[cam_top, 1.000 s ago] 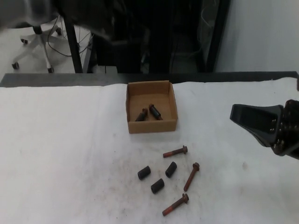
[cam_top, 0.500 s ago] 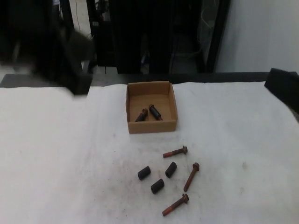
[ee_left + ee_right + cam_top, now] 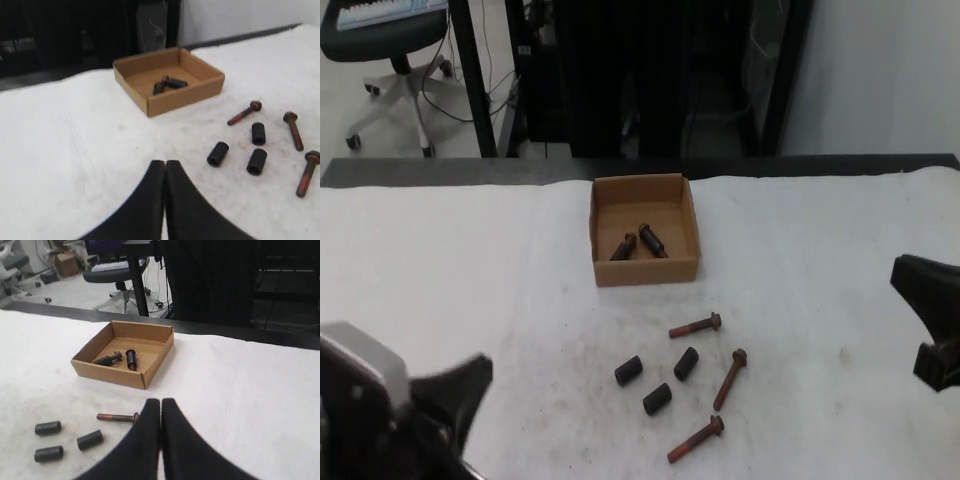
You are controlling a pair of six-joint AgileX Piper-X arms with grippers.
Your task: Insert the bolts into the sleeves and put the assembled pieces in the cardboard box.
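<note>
Bolts (image 3: 696, 326): three, rusty orange | sleeves (image 3: 629, 370): three, short, black | box (image 3: 645, 272): two pieces inside | left gripper (image 3: 165, 163), right gripper (image 3: 160, 401): fingers together

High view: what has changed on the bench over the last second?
The left end effector swept from the far left corner down to the near left; the right end effector pulled back toward the right edge. Neither took hold of anything. The cardboard box, its two assembled pieces, three bolts and three sleeves stayed put.
</note>
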